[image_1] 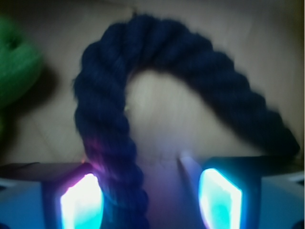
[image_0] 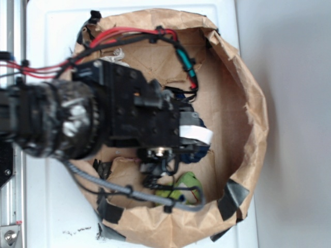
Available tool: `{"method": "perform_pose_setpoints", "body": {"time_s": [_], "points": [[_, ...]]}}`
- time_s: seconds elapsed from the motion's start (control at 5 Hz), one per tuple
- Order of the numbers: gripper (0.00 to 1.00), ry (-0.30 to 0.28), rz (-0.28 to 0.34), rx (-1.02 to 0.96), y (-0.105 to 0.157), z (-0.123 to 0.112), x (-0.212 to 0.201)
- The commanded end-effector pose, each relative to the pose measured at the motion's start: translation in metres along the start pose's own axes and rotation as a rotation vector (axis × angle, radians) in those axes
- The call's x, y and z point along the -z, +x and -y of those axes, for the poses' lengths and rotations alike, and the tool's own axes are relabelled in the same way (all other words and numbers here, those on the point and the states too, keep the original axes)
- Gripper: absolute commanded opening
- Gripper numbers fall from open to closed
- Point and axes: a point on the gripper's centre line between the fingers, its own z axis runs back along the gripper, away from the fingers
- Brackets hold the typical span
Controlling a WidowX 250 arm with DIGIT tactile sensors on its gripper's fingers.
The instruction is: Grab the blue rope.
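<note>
Brown paper lines the floor and crumpled walls of the bag (image_0: 243,108) that the arm reaches into, set on a white tabletop (image_0: 46,206). Nearest the wrist camera, the gripper (image_1: 152,193) stands open, its two glowing pads (image_1: 81,200) apart with bare paper between them. The blue rope (image_1: 109,138) runs up from just inside the left pad, touching or nearly touching it, then arches away ahead of the jaws and drops off to the right. Only one leg of the arch lies between the jaws, hard against one side, so a closing pinch could nip just its edge or roll the twisted strands out. Being limp, the rope may also slide or sag free if caught off-centre. Farther off, beyond the left pad, sits a green soft object (image_1: 14,62); it looks well apart from the grip. From the exterior view the arm hides the jaws
</note>
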Motion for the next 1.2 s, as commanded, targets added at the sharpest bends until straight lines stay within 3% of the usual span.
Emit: {"method": "perform_pose_setpoints", "body": {"time_s": [0.0,1.0], "points": [[0.0,0.031,0.028,-0.012,0.008,0.007,-0.01],[0.0,-0.138,0.019,-0.107,0.007,-0.026,-0.099]]}}
